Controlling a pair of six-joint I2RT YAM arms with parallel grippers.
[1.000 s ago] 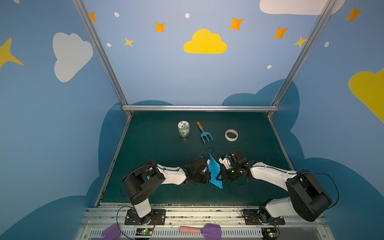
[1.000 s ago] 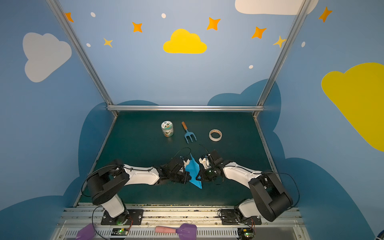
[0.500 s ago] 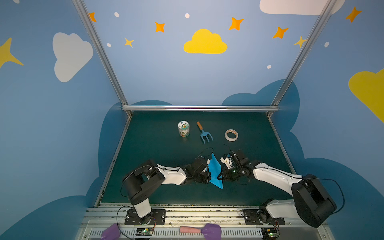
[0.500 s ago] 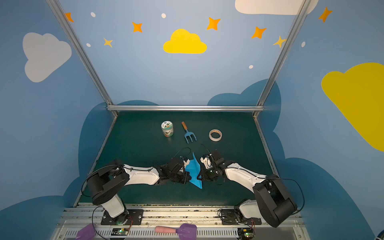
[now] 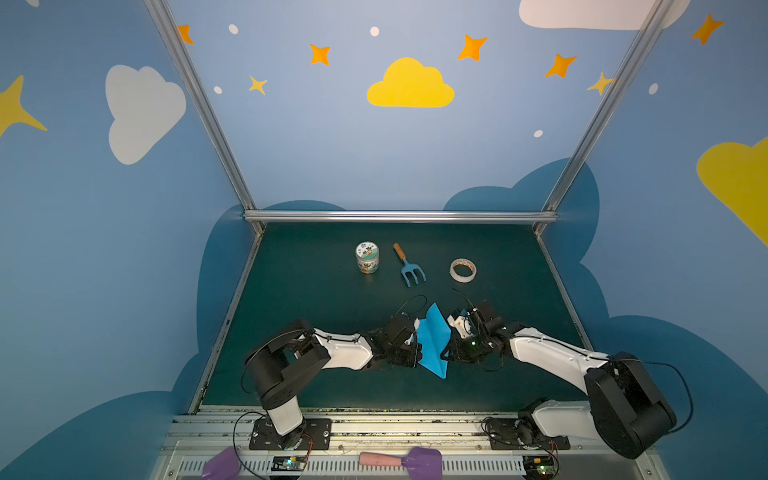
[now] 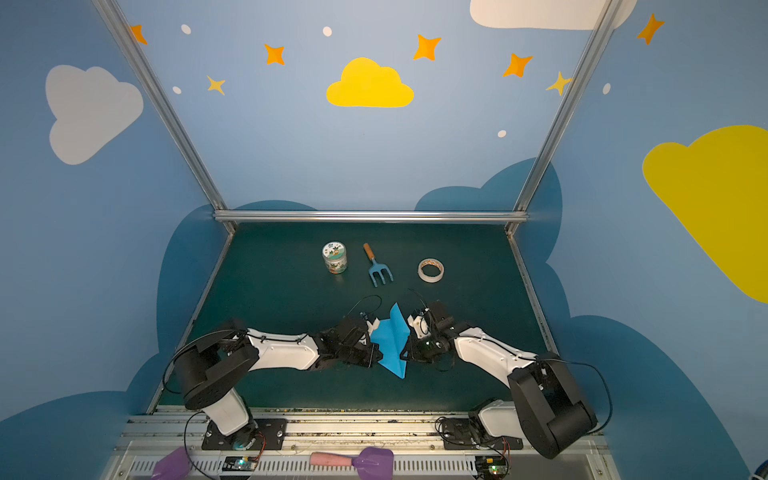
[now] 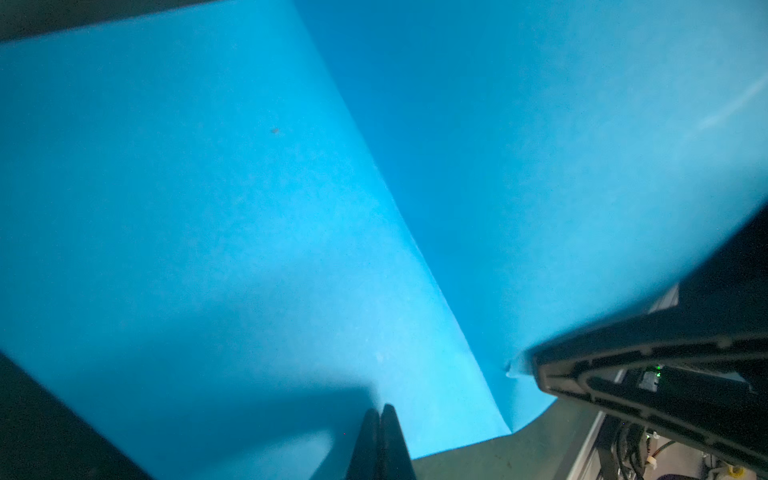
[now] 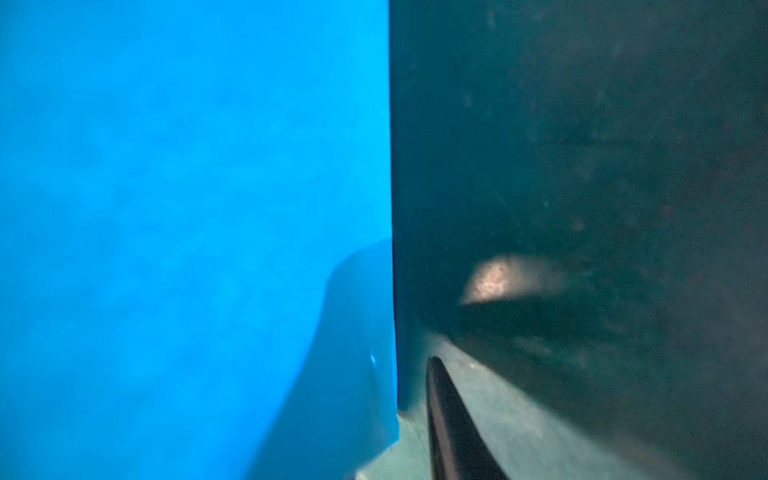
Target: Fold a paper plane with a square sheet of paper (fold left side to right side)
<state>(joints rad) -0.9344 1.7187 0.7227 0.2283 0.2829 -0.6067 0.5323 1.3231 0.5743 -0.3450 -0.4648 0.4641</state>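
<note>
The square sheet of paper (image 5: pixel 432 340) is bright sky-blue and creased down the middle, its right half raised. It sits on the green mat between my two grippers in both top views (image 6: pixel 390 340). My left gripper (image 5: pixel 415 337) is at its left edge. In the left wrist view its fingertips (image 7: pixel 380 419) are pressed together, over the paper (image 7: pixel 249 208) beside a long crease. My right gripper (image 5: pixel 449 347) is at the right edge. In the right wrist view one finger (image 8: pixel 446 415) stands just off the paper's edge (image 8: pixel 208 208), and the paper hides the other.
At the back of the mat (image 5: pixel 299 291) stand a small printed jar (image 5: pixel 367 257), a blue fork with a wooden handle (image 5: pixel 409 266) and a tape roll (image 5: pixel 463 270). A purple scoop with a pink handle (image 5: pixel 415 459) lies on the front rail.
The right arm has shifted slightly, its elbow a little lower in view. The left gripper stays where it was, but the paper's right half has opened out to the right.
</note>
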